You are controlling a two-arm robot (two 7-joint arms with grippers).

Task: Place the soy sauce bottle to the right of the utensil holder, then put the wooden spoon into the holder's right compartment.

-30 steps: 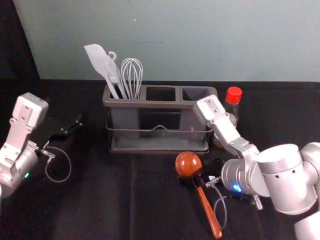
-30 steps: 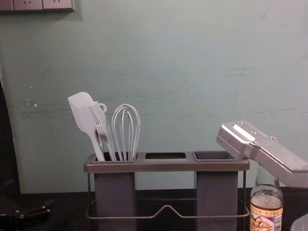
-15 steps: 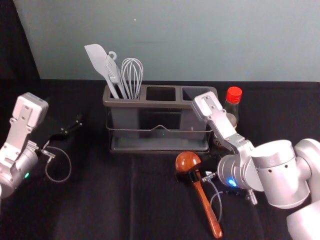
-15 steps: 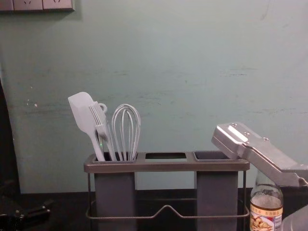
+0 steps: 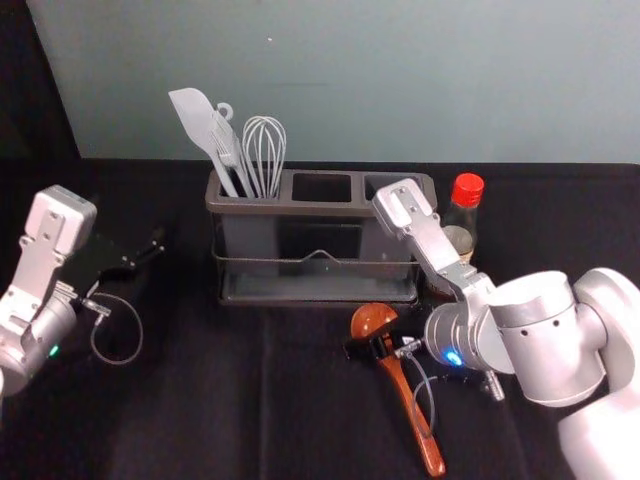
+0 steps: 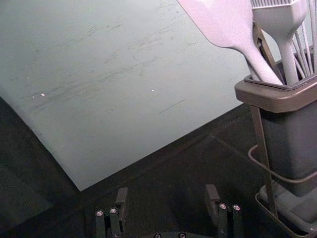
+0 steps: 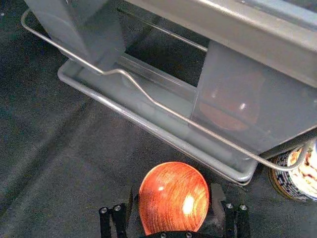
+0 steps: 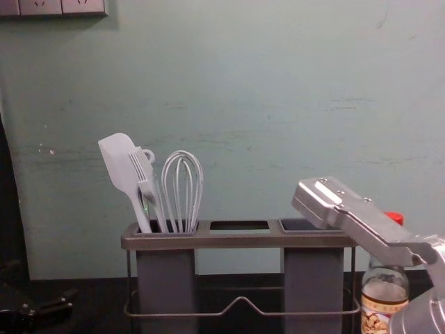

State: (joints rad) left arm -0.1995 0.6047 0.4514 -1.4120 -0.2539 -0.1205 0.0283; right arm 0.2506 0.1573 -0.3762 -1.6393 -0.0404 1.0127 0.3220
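Observation:
The wooden spoon [image 5: 409, 411] lies on the dark table in front of the utensil holder [image 5: 320, 208], bowl toward the holder. My right gripper [image 5: 370, 347] is low at the spoon's bowl. In the right wrist view the spoon's bowl [image 7: 173, 198] shows between the spread fingers of the right gripper [image 7: 173, 206], with a gap on either side. The red-capped soy sauce bottle [image 5: 461, 220] stands upright just right of the holder, partly behind my right arm. My left gripper [image 5: 157, 247] is parked at the left, open and empty; in the left wrist view the left gripper [image 6: 167, 201] shows too.
A pale spatula [image 5: 203, 125], a brush and a whisk [image 5: 264, 150] stand in the holder's left compartment. A wall rises behind the table. The right forearm passes in front of the bottle and over the holder's right front corner.
The right arm has shifted left, and its gripper has moved slightly left and toward the spoon's bowl. Spoon, bottle, holder and left arm have stayed where they were.

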